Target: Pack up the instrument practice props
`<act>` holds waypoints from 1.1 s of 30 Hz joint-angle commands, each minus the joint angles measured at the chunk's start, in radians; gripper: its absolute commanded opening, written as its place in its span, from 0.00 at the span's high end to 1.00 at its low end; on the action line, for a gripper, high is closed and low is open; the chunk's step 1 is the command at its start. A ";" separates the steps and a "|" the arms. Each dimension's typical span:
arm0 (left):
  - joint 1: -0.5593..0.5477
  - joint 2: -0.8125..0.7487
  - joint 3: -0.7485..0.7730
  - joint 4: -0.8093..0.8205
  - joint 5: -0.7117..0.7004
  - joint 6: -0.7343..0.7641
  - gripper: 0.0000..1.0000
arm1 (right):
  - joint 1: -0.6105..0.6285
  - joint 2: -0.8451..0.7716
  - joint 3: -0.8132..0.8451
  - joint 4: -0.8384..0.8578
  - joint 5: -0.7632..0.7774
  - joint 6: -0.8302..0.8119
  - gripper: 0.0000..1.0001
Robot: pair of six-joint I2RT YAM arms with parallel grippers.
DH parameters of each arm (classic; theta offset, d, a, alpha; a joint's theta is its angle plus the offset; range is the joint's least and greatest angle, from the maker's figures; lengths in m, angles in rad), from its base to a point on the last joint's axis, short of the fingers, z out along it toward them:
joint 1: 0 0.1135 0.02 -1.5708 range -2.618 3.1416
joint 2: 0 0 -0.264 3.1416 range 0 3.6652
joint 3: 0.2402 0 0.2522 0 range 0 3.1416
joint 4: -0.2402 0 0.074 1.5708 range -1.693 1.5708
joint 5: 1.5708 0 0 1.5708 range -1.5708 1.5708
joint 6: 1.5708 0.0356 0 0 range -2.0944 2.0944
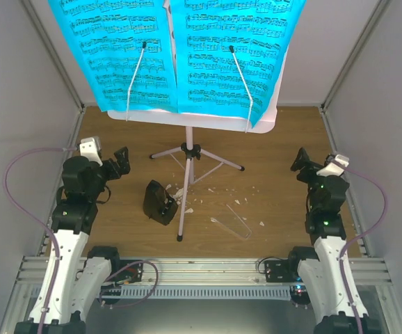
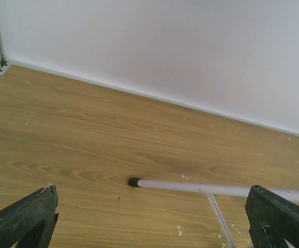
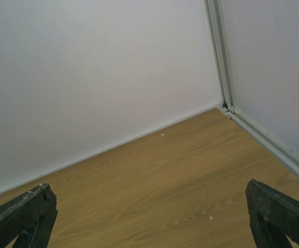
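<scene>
The pale pink music stand (image 1: pixel 208 120) stands at the back on its thin tripod (image 1: pixel 189 150). Two bright blue sheets of music (image 1: pixel 124 52) rest on it under wire holders. The small black metronome (image 1: pixel 159 202) sits left of the tripod's front leg. Its clear cover (image 1: pixel 234 221) lies apart to the right. My left gripper (image 1: pixel 121 162) is open and empty left of the tripod. In the left wrist view (image 2: pixel 152 199) a tripod leg (image 2: pixel 201 187) with a black tip lies ahead of it. My right gripper (image 1: pixel 301 161) is open and empty at the right, facing bare wood in its wrist view (image 3: pixel 148 188).
Small white scraps (image 1: pixel 199 197) litter the wood around the tripod's front leg. White walls close in the wooden table (image 1: pixel 284 139) at the back and both sides, with a metal corner post (image 3: pixel 219 57) at the far right. An aluminium rail (image 1: pixel 201 268) runs along the near edge.
</scene>
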 commanded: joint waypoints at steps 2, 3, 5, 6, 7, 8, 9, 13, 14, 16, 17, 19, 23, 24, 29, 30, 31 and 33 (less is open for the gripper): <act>-0.001 0.026 0.058 -0.009 0.035 0.034 0.01 | 0.002 0.007 0.082 -0.023 -0.133 0.008 0.00; -0.001 0.027 0.066 -0.011 0.041 0.047 0.01 | 0.003 0.021 0.091 -0.017 -0.183 -0.001 0.00; -0.002 0.019 0.076 -0.003 0.055 0.076 0.01 | 0.003 0.053 0.116 -0.017 -0.266 -0.013 0.00; -0.001 0.014 0.082 0.001 0.064 0.091 0.01 | 0.004 0.070 0.126 -0.020 -0.299 -0.014 0.00; -0.001 0.011 0.090 0.005 0.072 0.103 0.01 | 0.007 0.083 0.132 -0.022 -0.325 -0.013 0.00; -0.001 0.011 0.099 0.009 0.077 0.111 0.01 | 0.012 0.099 0.133 -0.018 -0.353 -0.010 0.01; -0.001 0.014 0.108 0.014 0.083 0.119 0.01 | 0.020 0.107 0.129 -0.011 -0.376 -0.006 0.01; -0.001 0.038 0.119 0.058 0.107 0.145 0.01 | 0.142 0.142 0.112 0.033 -0.413 0.019 0.02; -0.002 0.043 0.117 0.071 0.107 0.146 0.01 | 0.195 0.162 0.115 0.037 -0.383 0.026 0.03; -0.002 0.051 0.106 0.099 0.100 0.149 0.01 | 0.343 0.225 0.138 0.029 -0.269 0.032 0.06; -0.003 0.050 0.097 0.113 0.092 0.150 0.01 | 0.409 0.266 0.155 0.021 -0.215 0.035 0.08; -0.002 0.043 0.073 0.143 0.073 0.153 0.01 | 0.542 0.352 0.191 0.028 -0.105 0.041 0.11; -0.001 0.035 0.044 0.162 0.055 0.179 0.01 | 0.767 0.503 0.257 0.119 0.054 0.032 0.19; -0.001 0.033 0.041 0.159 0.052 0.184 0.01 | 0.800 0.536 0.278 0.132 0.087 0.038 0.22; -0.001 0.024 0.019 0.157 0.039 0.196 0.01 | 0.908 0.600 0.285 0.221 0.122 0.103 0.26; -0.001 0.023 0.017 0.157 0.041 0.197 0.01 | 0.927 0.595 0.275 0.230 0.127 0.108 0.26; -0.001 0.020 0.016 0.158 0.040 0.197 0.01 | 0.942 0.591 0.265 0.236 0.128 0.112 0.27; -0.001 0.021 0.015 0.160 0.040 0.196 0.01 | 0.969 0.578 0.252 0.241 0.104 0.114 0.27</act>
